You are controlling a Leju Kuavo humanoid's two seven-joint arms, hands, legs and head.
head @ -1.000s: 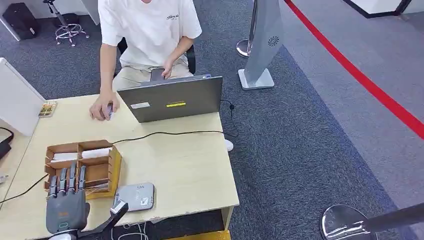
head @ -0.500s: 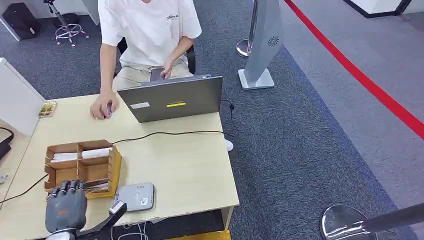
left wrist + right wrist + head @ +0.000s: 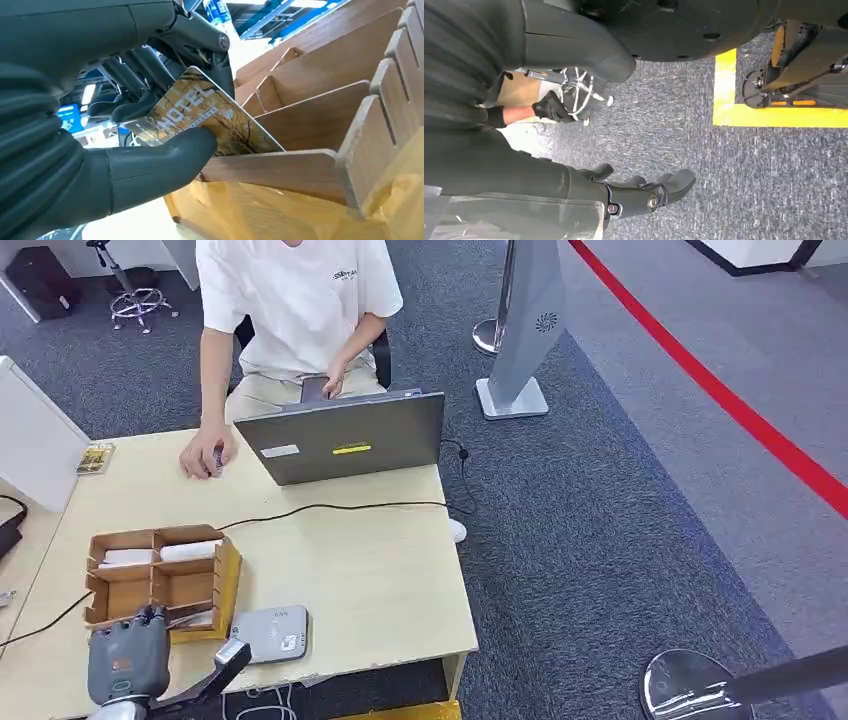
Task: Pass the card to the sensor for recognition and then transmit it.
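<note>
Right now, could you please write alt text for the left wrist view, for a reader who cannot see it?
The left robot hand pinches a golden-brown card printed "HOTEL" between its thumb and dark fingers, the card's lower end still inside a compartment of the wooden divider box.

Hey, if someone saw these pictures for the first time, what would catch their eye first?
Probably the left hand pinching a golden hotel card at the wooden box on the desk's near left corner. Next, the person seated behind the open laptop at the far edge, with the grey sensor beside the box.
</note>
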